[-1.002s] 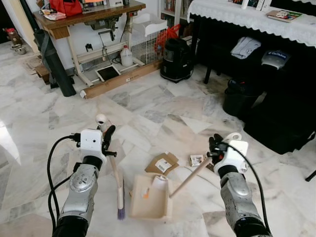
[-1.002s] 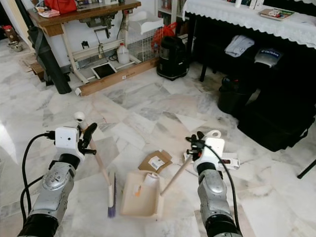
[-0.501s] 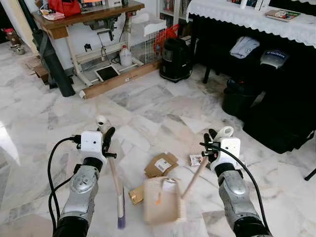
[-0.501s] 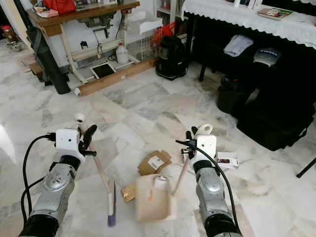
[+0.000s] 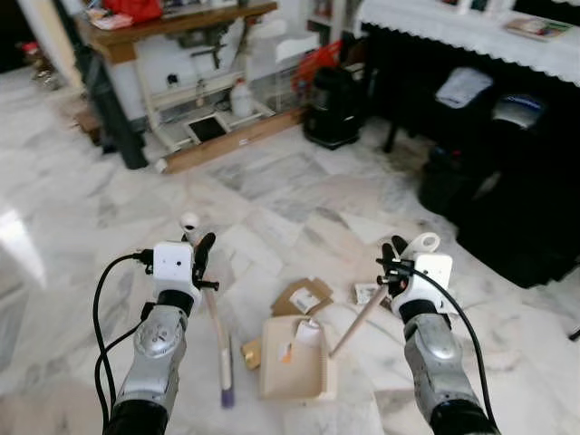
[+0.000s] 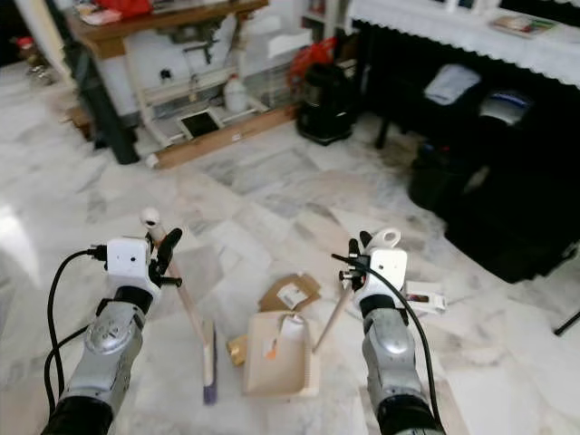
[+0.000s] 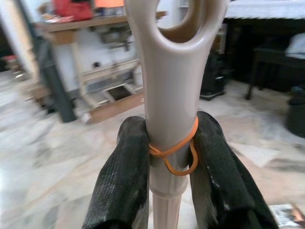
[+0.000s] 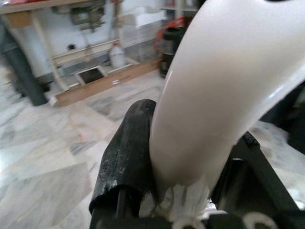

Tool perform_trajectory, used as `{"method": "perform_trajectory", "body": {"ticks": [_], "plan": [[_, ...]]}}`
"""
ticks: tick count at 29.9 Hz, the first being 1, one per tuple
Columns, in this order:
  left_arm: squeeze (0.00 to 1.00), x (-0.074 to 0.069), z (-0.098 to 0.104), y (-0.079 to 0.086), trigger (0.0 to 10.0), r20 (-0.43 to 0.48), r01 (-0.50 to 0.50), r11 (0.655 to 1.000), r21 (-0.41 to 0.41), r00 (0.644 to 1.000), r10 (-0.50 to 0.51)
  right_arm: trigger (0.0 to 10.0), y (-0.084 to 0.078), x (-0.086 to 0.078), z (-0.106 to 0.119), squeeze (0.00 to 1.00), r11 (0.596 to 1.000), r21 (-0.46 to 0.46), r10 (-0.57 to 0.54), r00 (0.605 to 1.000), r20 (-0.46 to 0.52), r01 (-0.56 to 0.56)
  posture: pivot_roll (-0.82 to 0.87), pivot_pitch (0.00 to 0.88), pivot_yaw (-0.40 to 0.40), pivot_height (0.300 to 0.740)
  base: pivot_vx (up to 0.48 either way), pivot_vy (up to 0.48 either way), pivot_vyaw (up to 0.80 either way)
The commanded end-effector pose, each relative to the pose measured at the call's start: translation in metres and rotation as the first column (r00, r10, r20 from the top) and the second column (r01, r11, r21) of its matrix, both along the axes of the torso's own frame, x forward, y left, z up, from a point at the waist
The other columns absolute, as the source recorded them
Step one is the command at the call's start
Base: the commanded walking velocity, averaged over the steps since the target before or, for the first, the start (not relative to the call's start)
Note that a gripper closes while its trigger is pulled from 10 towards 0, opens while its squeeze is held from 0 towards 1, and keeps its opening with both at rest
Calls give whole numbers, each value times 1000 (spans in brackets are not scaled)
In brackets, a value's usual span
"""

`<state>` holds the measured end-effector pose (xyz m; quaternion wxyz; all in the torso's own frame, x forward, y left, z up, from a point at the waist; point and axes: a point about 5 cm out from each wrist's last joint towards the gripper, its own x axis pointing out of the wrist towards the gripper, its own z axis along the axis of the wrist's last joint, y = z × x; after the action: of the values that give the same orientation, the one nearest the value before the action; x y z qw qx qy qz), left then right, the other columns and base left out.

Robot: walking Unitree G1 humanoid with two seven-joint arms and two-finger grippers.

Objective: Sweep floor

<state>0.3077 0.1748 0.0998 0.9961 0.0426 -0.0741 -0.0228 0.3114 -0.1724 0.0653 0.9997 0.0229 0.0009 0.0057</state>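
Observation:
My left gripper (image 5: pixel 198 256) is shut on the beige handle (image 7: pixel 171 95) of a small broom, where an orange rubber band (image 7: pixel 174 152) is wound. The broom's purple bristles (image 5: pixel 226 379) touch the marble floor. My right gripper (image 5: pixel 391 263) is shut on the long handle (image 5: pixel 361 315) of a beige dustpan (image 5: pixel 292 362), which rests on the floor between the arms. White paper (image 5: pixel 308 333) lies in the pan. A small tan scrap (image 5: pixel 251 352) lies between bristles and pan. Brown cardboard (image 5: pixel 302 296) and a small box (image 5: pixel 367 292) lie just beyond the pan.
A sewing table (image 5: pixel 172 23) with a wooden plank (image 5: pixel 236 140) stands at the back left. A black canister (image 5: pixel 331 104) sits behind. A dark, lace-covered table (image 5: pixel 471 36) and black bags (image 5: pixel 517 208) fill the right side. Open marble floor lies ahead and to the left.
The dustpan shifted a little to the right and settled flat. A tan scrap now lies on the floor left of it. The broom barely moved; the whole view has shifted.

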Motion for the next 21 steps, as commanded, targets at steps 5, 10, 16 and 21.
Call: {"method": "perform_trajectory", "body": {"ticks": [5,10,16,21], "plan": [[0,0,7,1,10000,42,-5,1000,31,999,3,10000,5,4,12,0,1000,30,3,998,61,-5,82,0,13,740,0,0,794],[0,0,8,0,10000,45,1,999,44,999,-3,10000,5,5,12,0,999,33,1,998,59,-3,84,0,13,740,0,0,794],[0,1,9,1,10000,48,-5,999,47,999,3,10000,5,5,12,0,999,36,0,998,55,-2,85,0,13,740,0,0,794],[0,2,10,1,10000,48,-8,999,50,999,5,10000,5,6,12,0,999,38,-2,999,54,0,84,0,12,740,0,0,794]]}}
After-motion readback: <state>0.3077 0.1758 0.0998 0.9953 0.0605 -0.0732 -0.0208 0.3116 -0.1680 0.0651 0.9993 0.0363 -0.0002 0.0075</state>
